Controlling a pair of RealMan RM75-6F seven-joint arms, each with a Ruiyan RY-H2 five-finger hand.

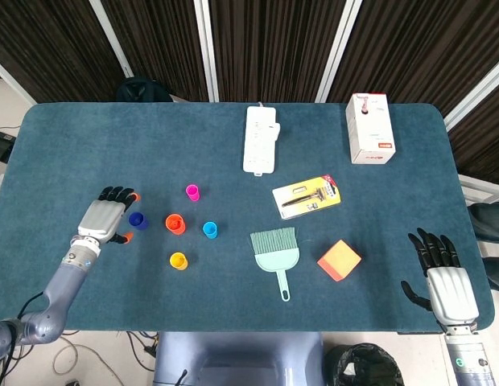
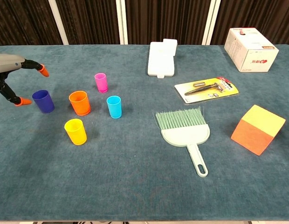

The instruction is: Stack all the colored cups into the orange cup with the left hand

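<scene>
The orange cup [image 1: 175, 223] [image 2: 79, 103] stands upright on the blue cloth among four others: a dark blue cup [image 1: 138, 219] [image 2: 43, 101] to its left, a pink cup [image 1: 192, 192] [image 2: 101, 82] behind, a cyan cup [image 1: 210, 230] [image 2: 114, 107] to its right and a yellow cup [image 1: 179, 260] [image 2: 75, 131] in front. My left hand [image 1: 107, 215] [image 2: 14, 77] hovers just left of the dark blue cup, fingers spread around it, holding nothing. My right hand [image 1: 443, 274] hovers open at the near right edge of the table.
A teal dustpan brush [image 1: 277, 252] [image 2: 186, 131], an orange-yellow block [image 1: 340, 260] [image 2: 257, 129], a carded tool pack [image 1: 307, 196] [image 2: 207, 88], a white power strip [image 1: 261, 138] [image 2: 161, 58] and a white box [image 1: 370, 128] [image 2: 250, 49] lie to the right of the cups.
</scene>
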